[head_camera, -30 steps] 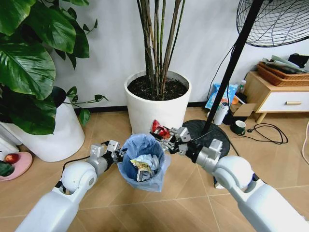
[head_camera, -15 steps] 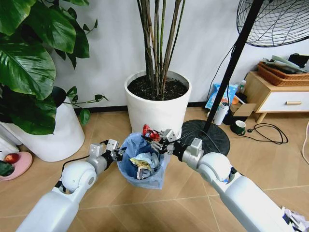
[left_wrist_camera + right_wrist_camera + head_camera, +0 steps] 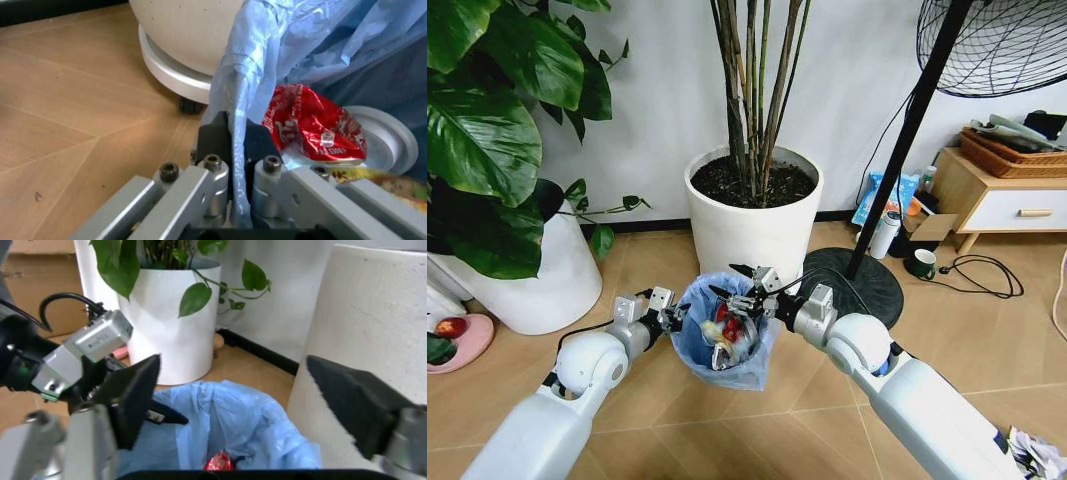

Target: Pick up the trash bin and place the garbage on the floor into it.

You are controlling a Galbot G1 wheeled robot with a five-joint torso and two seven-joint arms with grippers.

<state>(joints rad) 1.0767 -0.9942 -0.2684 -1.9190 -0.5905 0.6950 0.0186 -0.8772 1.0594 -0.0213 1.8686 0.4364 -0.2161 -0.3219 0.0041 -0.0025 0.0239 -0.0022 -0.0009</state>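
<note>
Trash bin [image 3: 727,335] hangs above the floor [image 3: 827,390] in front of the big white plant pot [image 3: 752,215], carried by the left gripper [image 3: 670,318], whose fingers are pinched tight on the bin's rim and its light blue bag [image 3: 253,90], as the left wrist view shows with the plastic squeezed between the two dark pads. Inside the bin lies a crumpled red drink can beside a white round lid [image 3: 383,137] and what looks like a yellowish wrapper, though that piece is hard to make out. The right gripper [image 3: 739,291] hovers just over the bin's mouth with its fingers spread wide and nothing between them; from the right wrist view the red can [image 3: 218,461] sits down in the bag below. More garbage, a crumpled white paper wad [image 3: 1039,452], lies on the floor near the right arm.
</note>
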